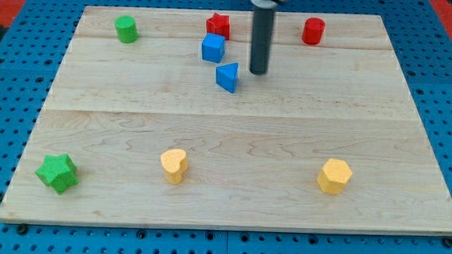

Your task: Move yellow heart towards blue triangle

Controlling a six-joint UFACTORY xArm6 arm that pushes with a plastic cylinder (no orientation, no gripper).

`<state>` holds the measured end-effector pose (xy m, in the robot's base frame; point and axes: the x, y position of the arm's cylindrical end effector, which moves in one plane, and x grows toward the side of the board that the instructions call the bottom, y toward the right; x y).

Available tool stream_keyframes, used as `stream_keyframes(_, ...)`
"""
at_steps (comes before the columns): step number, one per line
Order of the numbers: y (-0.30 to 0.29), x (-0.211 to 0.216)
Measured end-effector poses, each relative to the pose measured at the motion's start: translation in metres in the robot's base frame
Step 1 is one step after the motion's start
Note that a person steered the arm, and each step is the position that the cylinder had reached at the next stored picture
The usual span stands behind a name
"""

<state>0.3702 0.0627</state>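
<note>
The yellow heart (174, 166) sits near the view's bottom, left of centre on the wooden worktop (233, 142), well apart from the blue triangle (228, 76) up toward the view's top. My end effector is a plain rod with nothing to open or close; my tip (259, 72) rests just to the view's right of the blue triangle, touching no block. A blue cube (213, 48) stands just above the triangle, and a yellow hexagon (334, 176) lies at the view's lower right.

my tip (258, 71) just right of blue triangle (227, 76), yellow heart (174, 165) well below
</note>
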Motion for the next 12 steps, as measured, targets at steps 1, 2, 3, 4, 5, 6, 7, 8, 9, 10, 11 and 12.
stream_keyframes(1,-0.028,0.011)
stream_keyframes(2,-0.082,0.002)
stream_keyframes(3,-0.079,0.003)
stream_keyframes(4,-0.046,0.050)
stream_keyframes(5,-0.047,0.096)
stream_keyframes(6,-0.029,0.157)
stream_keyframes(7,-0.029,0.173)
stream_keyframes(8,-0.029,0.177)
stream_keyframes(9,-0.029,0.214)
stream_keyframes(10,-0.078,0.241)
stream_keyframes(11,-0.133,0.241)
stream_keyframes(12,-0.120,0.208)
